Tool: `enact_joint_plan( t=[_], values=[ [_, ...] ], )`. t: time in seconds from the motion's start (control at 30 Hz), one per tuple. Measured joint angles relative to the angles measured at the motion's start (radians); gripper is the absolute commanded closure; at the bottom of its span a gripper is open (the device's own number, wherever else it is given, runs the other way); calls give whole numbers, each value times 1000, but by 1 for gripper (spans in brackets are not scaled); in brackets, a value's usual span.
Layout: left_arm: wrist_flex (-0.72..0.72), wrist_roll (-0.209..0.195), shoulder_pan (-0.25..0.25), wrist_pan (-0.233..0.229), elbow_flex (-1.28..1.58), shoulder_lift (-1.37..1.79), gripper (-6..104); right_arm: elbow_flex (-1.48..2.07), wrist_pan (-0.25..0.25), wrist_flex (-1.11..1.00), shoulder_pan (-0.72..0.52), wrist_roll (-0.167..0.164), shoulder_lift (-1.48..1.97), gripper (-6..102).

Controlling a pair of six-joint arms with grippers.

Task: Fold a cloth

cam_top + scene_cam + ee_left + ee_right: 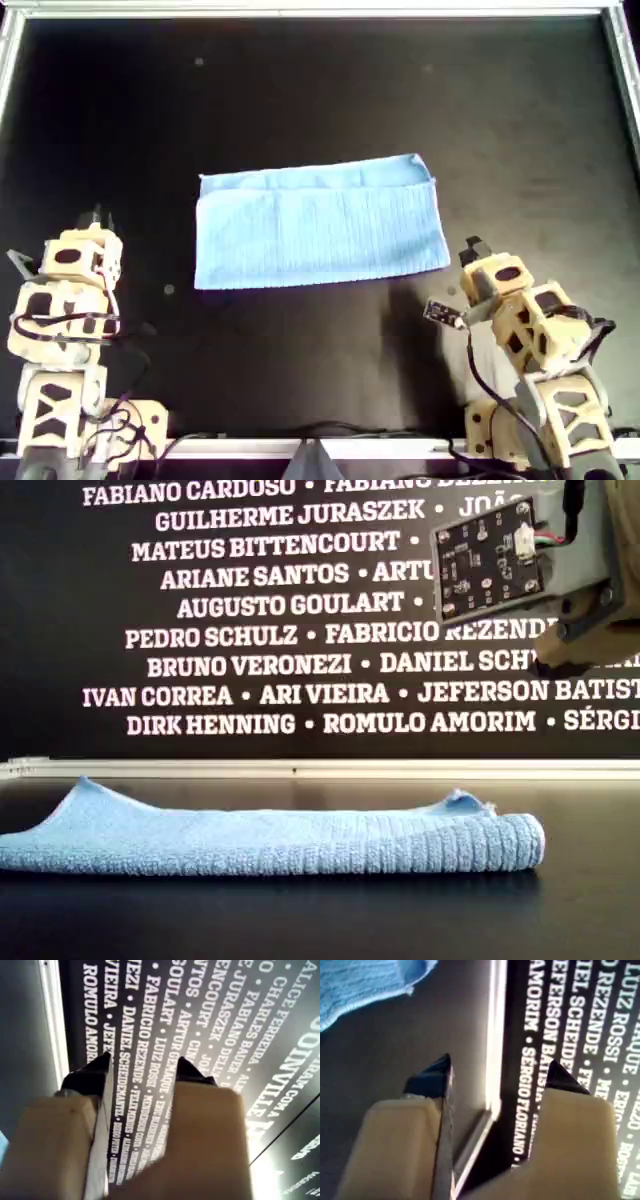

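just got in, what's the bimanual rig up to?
Nothing is gripped right now. The cloth lies folded in half on the black table, with a rolled fold edge visible in the exterior view. The left gripper and right gripper are both open and empty, clear of the cloth on either side.

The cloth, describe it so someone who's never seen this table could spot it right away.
On the black table framed by a metal rim, look near the middle in the overhead view, between the two tan robot arms. The cloth is a light blue ribbed rectangle lying folded, the only colored thing on the dark surface.
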Motion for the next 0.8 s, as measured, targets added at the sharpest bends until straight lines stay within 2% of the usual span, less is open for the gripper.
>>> enact_joint_plan(
  t=[0.3,0.6,0.67,0.8],
  values=[
    [0,3,0,0,23,0,52,0,2,-95,-5,9,0,0],
    [0,3,0,0,28,0,52,0,-2,-107,-3,-6,0,0],
    [0,2,0,0,28,0,52,14,-2,-107,0,-26,-12,0],
    [0,0,0,0,28,0,52,15,2,-110,8,-118,-152,0]
  ],
)
